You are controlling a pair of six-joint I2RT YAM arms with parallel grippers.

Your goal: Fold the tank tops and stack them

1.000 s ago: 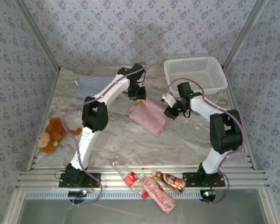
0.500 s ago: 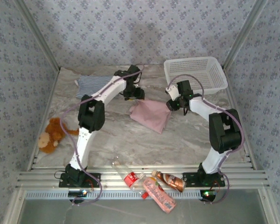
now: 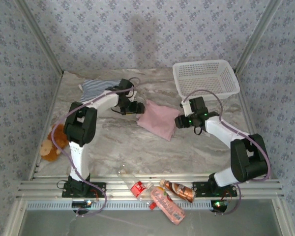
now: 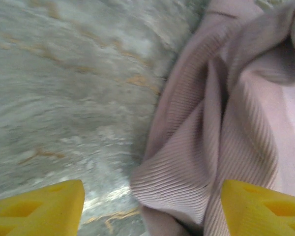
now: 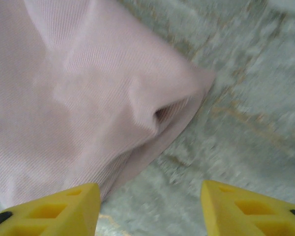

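The pink top (image 3: 157, 121) lies loosely bunched near the middle of the marble surface (image 3: 123, 145), with soft folds and a rumpled left edge. The striped top (image 3: 96, 88) lies well apart from it at the back left, partly spread out, with the left arm reaching across its near edge. The left hand (image 3: 133, 107) is low at the pink top's left edge. In its wrist view the yellow fingers (image 4: 39, 206) are spread wide, with the ribbed edge of the cloth (image 4: 221, 128) and bare surface showing between them, and they grip nothing. The right hand (image 3: 179, 121) is at the top's right edge, facing the left hand across the cloth. Its fingers (image 5: 44, 209) are also wide apart, over a rounded corner of the pink top (image 5: 78, 93) and the marble beside it, and they too hold nothing. A white basket (image 3: 206, 78) stands at the back right, clear of both tops. A brown plush toy (image 3: 51, 145) lies by the left edge beside the left arm. At the near edge, between the two arm bases, lie a clear bottle (image 3: 135, 185), a brown bottle (image 3: 180, 191) and a pink pouch (image 3: 168, 208), close together.
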